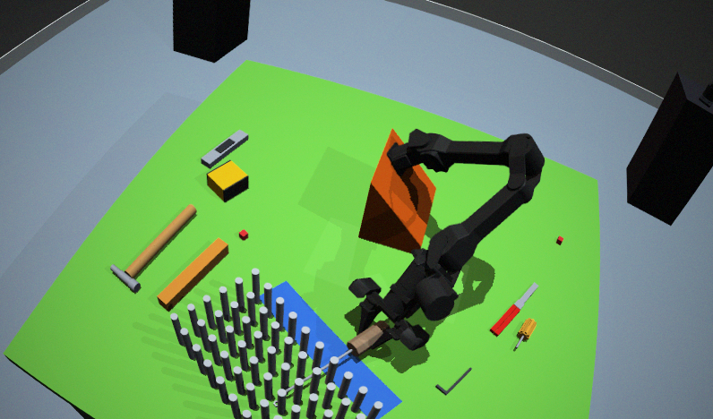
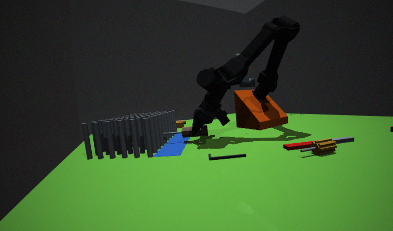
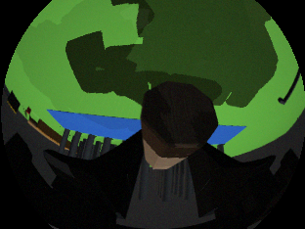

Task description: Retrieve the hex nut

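My gripper point(image 1: 381, 329) point(image 2: 197, 131) is low over the mat, just in front of the blue taped strip point(image 1: 321, 320) point(image 2: 172, 148) point(image 3: 85, 120). It is shut on the brown wooden handle point(image 1: 365, 338) point(image 2: 188, 131) point(image 3: 178, 125) of a hook tool. The tool's thin metal rod point(image 1: 317, 371) point(image 2: 170, 133) crosses the strip and reaches in among the standing grey spacers point(image 1: 239, 333) point(image 2: 129, 132) point(image 3: 78, 141). The spacers stand upright. The hex nut is hidden among them; I cannot see it.
An orange wedge point(image 1: 395, 208) point(image 2: 258, 114) stands behind the arm. A black L-key point(image 1: 458, 381) point(image 2: 226, 156), a red-handled blade point(image 1: 510, 315) point(image 2: 298, 144) and a yellow screwdriver point(image 1: 527, 329) point(image 2: 324, 145) lie to the right. A hammer point(image 1: 160, 242), an orange bar point(image 1: 192, 273) and a yellow box point(image 1: 227, 178) lie to the left.
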`<act>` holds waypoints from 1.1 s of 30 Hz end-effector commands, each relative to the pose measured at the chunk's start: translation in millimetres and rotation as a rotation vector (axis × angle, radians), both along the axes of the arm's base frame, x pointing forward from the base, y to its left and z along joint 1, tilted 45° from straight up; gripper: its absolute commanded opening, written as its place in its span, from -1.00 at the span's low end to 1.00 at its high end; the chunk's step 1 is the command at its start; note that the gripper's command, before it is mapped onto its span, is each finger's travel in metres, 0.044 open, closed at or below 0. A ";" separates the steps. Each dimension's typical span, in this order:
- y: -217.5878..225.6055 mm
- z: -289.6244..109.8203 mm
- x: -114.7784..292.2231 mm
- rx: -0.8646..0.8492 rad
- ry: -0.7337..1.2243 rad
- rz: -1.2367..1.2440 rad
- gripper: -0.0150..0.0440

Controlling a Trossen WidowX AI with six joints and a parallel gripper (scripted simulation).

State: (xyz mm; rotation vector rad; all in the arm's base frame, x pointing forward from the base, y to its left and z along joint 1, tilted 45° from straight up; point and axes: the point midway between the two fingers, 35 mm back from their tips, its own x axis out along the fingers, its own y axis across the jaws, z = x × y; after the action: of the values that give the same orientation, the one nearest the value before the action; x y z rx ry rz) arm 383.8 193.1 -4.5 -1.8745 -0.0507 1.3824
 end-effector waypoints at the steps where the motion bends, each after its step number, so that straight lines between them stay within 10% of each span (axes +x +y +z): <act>1: -0.8 0.2 5.0 0.000 -0.006 0.002 -0.49; 33: -4.8 -8.4 23.7 0.000 -0.007 0.001 -0.49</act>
State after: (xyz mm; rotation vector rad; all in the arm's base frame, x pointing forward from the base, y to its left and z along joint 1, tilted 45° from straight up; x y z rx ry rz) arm 405.1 187.7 -13.4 -1.8752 -0.0491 1.3801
